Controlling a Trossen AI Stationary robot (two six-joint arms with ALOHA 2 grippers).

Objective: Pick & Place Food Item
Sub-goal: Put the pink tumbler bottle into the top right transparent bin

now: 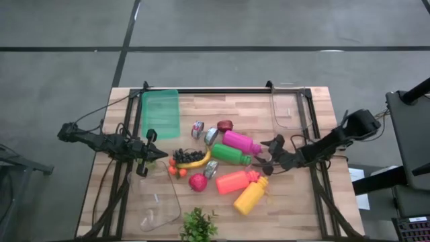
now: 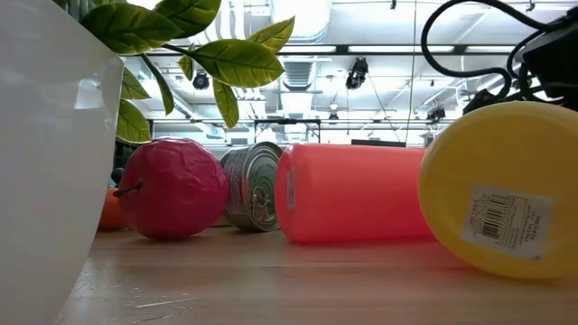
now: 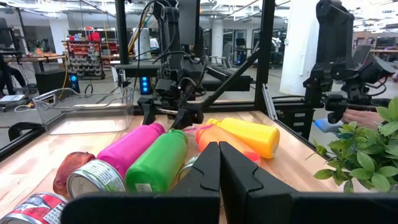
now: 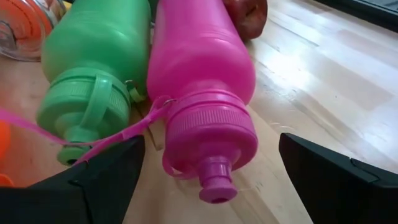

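Lying on its side on the wooden table (image 1: 302,202), the smooth, glossy magenta plastic bottle (image 4: 199,68) has a ribbed screw cap with a small spout and a thin strap, and its long axis runs across the table with the cap end toward the right gripper (image 4: 211,171), whose fingers stand wide apart on either side of that cap, gripping nothing. Just beside it lies the green bottle (image 4: 93,56), roughly parallel, capped end the same way. The left gripper (image 3: 219,180) is pinched together, empty, near the banana (image 1: 193,163); the far-right clear bin (image 1: 287,111) and green bin (image 1: 161,114) hold nothing I can see.
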